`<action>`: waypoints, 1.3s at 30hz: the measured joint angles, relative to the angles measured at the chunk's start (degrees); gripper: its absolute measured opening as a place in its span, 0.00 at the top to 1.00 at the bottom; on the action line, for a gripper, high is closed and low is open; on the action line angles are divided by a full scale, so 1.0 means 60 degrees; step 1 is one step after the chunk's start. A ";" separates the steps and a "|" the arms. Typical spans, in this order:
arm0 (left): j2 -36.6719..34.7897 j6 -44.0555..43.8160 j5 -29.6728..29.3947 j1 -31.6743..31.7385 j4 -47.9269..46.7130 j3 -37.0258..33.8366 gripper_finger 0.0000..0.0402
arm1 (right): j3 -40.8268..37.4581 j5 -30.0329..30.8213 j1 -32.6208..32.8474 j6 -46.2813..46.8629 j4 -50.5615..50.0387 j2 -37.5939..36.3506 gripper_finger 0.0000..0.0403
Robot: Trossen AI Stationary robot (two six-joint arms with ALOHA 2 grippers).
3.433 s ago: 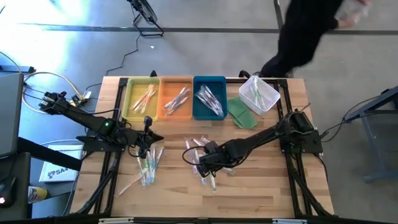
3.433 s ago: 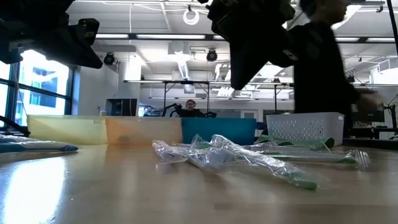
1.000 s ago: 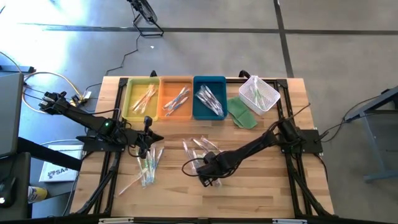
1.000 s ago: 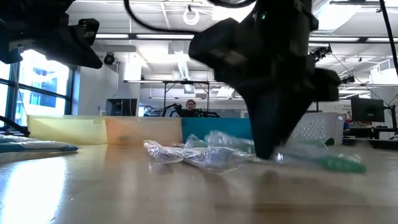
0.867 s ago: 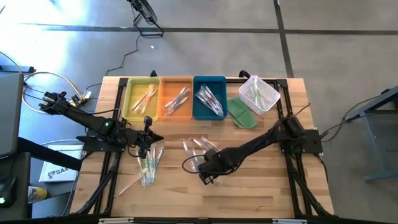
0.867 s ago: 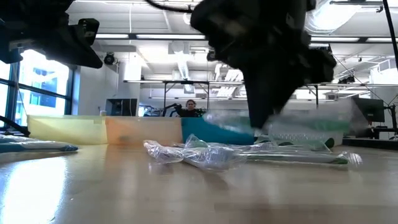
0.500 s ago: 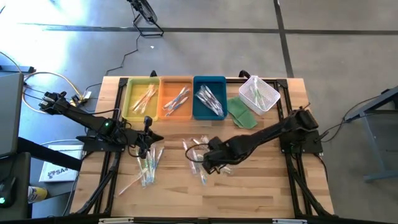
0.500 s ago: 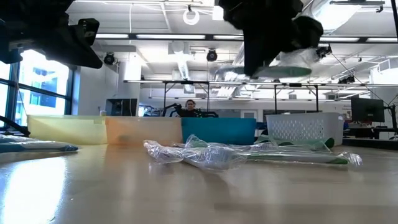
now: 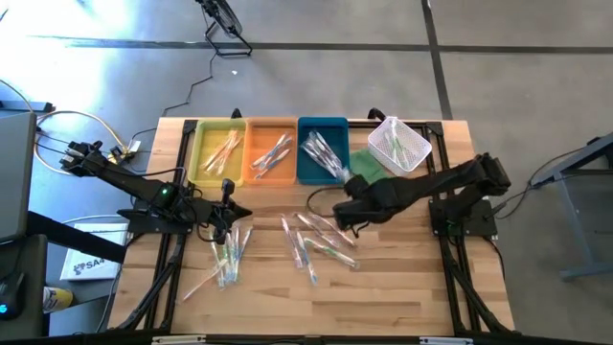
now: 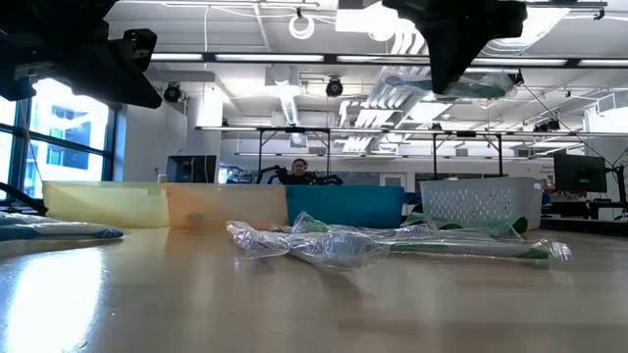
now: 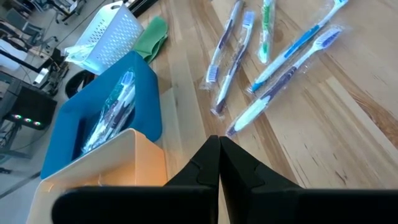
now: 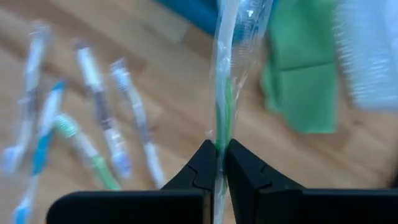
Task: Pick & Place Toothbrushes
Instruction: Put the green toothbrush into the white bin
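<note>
1. The right claw (image 12: 219,163) is clamped on a wrapped toothbrush (image 12: 225,93) with a green and white handle, held up off the surface (image 9: 402,287).
2. In the high view this claw (image 9: 343,213) hangs just in front of the blue tray (image 9: 322,150), beside the green cloth (image 9: 370,174).
3. More wrapped toothbrushes lie loose mid-surface in a scattered group (image 9: 316,241); another bunch (image 9: 228,254) lies near the left arm.
4. The yellow tray (image 9: 218,153), orange tray (image 9: 271,153) and blue tray each hold several toothbrushes; the white basket (image 9: 398,144) also holds some.
5. The left claw (image 11: 219,163) is closed and empty, waiting above the surface near the orange tray.
</note>
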 joint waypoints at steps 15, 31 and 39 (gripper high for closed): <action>0.0002 0.0004 0.0000 -0.0002 -0.0002 -0.0002 0.99 | 0.0000 0.1371 -0.2389 -0.2203 -0.1500 -0.0175 0.97; 0.0004 0.0004 0.0000 -0.0004 -0.0001 -0.0001 0.99 | 0.0007 0.2721 -0.5155 -0.4071 -0.1701 -0.0175 0.97; 0.0001 0.0004 0.0000 -0.0004 -0.0002 -0.0001 0.99 | -0.0592 0.3215 -0.6028 -0.4222 -0.1472 -0.0186 0.97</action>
